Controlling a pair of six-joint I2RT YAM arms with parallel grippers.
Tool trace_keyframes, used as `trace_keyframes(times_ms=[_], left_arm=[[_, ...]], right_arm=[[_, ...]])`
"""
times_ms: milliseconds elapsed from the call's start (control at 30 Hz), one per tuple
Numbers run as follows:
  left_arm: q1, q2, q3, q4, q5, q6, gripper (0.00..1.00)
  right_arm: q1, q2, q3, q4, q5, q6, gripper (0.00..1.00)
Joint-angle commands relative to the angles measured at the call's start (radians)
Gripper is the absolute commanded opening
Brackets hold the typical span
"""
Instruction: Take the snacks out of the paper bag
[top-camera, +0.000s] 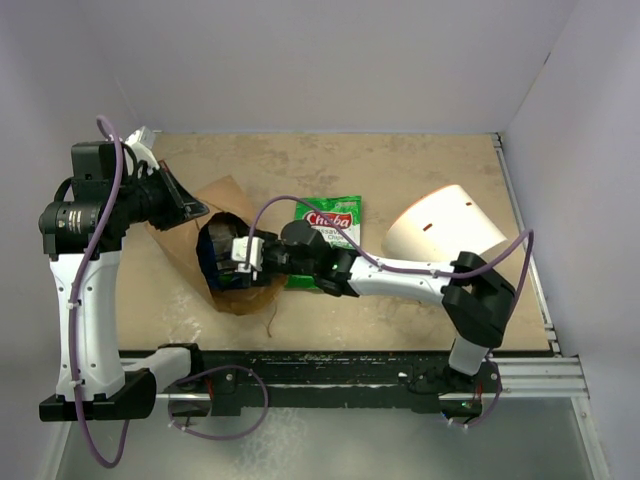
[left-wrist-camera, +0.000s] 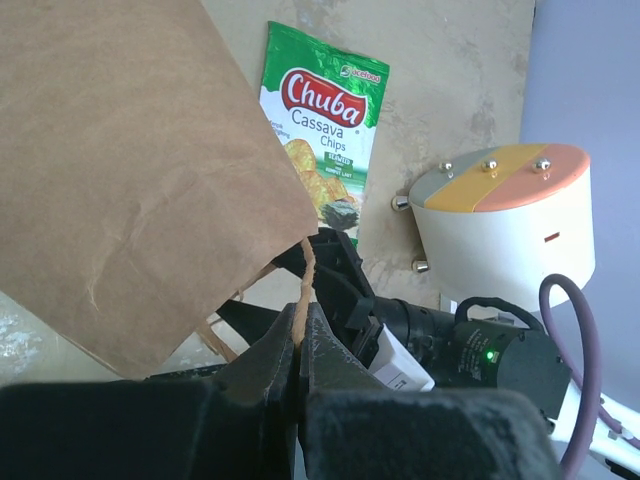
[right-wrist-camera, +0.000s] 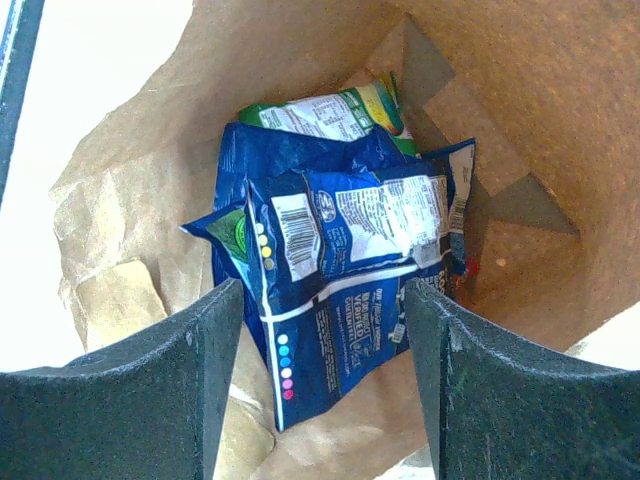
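While bagged, packet (right-wrist-camera: 340, 230) before right claw (right-wrist-camera: 325, 290)

The green packet (left-wrist-camera: 322, 130) reads "Chuba Cassava Chips". The front dark blue packet (right-wrist-camera: 340, 290) carries a barcode; its small print is unreadable

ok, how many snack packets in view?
4: Chuba packet on the table; two dark blue packets and green packet behind them, all inside the paper bag. More may be hidden.
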Motion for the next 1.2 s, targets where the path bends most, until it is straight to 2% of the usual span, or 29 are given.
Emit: trace_keyframes(times_ms=[0,233,667,833,1167], left_arm=[[0.002,-0.02,0.012,0.03,0.005,0.016,0.0],[0.002,-0.014,0.008,0.036,0.007,0.013,0.0],[0.002,0.002,0.024,0.021,0.008,0.025,0.0],[0.002,-0.001,0.018,0.026,0.026,0.037,0.0],[0.001,0.019,0.028,0.047,0.066,0.047,0.0]], right_arm=[[0.001,0.031,0.045,0.056,-0.02,-0.014,0.66],[0.028,0.133,0.14,0.069,-0.043,0.034,0.64],[0.043,0.246,0.226,0.112,0.063,0.058,0.67],[0.044,0.308,0.291,0.084,0.179,0.079,0.66],[0.044,0.336,0.276,0.113,0.166,0.037,0.67]])
